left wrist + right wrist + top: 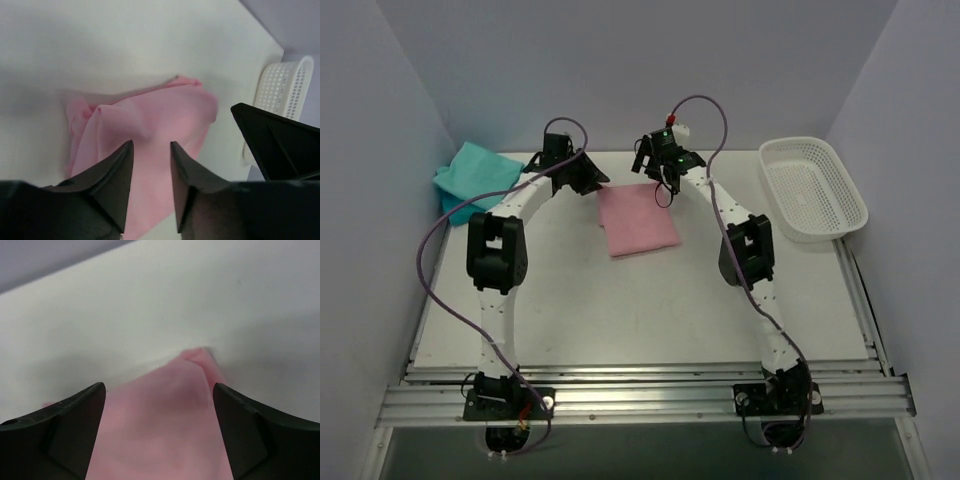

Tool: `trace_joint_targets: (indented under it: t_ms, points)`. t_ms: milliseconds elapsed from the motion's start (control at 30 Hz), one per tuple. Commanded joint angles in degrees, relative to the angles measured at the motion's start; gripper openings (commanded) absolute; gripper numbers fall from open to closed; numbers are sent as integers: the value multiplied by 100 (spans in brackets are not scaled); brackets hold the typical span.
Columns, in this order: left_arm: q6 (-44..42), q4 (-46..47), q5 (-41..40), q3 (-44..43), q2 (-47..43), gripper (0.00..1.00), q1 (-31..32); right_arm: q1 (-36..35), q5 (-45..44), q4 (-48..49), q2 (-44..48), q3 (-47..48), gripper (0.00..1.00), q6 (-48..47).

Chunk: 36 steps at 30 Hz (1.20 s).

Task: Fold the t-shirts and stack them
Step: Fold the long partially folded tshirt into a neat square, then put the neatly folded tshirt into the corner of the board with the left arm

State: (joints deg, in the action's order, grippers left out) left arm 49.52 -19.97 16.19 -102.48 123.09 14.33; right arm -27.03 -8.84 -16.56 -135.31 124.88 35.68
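The left tool point(150, 145) is holding its jaws narrowly apart; it is not gripping cloth. The right tool point(160, 387) is standing released, jaws wide. The pink t-shirt point(638, 222) is lying on the counter point(620, 310) beneath both tools. The teal t-shirt point(475, 175) is lying well left of the left tool.

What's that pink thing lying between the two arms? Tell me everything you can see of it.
It is a light pink t-shirt of soft, thin-looking cloth, folded into a rough, slightly skewed rectangle. It lies flat on the white table, toward its far middle. Close up, layered folds and a soft raised crease show at one end. The left gripper and the right gripper, both with fingers apart, hover at its far corners; whether either touches it cannot be told.
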Motion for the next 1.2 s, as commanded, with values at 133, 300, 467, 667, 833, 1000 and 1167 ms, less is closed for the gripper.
trace_joint_targets:
  t_ms: [133, 300, 467, 667, 833, 1000, 1167]
  points:
    - [304, -129, 1651, -4061, 2657, 78, -694, 663, 1015, 493, -1351, 1998, 100, 317]
    - [471, -245, 1792, -5028, 3038, 91, -923, 734, 902, 1357, -367, 820, 100, 97]
    - [243, 160, 1704, -3722, 1977, 93, -958, 690, 691, 1445, 398, 64, 100, -78]
    - [-143, 167, 1178, -1902, 569, 93, -958, 620, 269, 1243, 1610, -1254, 100, -220]
    - [-214, 714, 624, 568, -643, 92, -923, 611, 155, 1190, 2385, -2378, 100, -202]
    - [-574, 353, 113, 1326, -874, 92, -835, 602, 172, 1383, 3369, -3829, 100, -149]
    - [-610, 677, 16, 1914, -822, 92, -703, 602, 49, 1384, 4221, -4621, 100, -202]
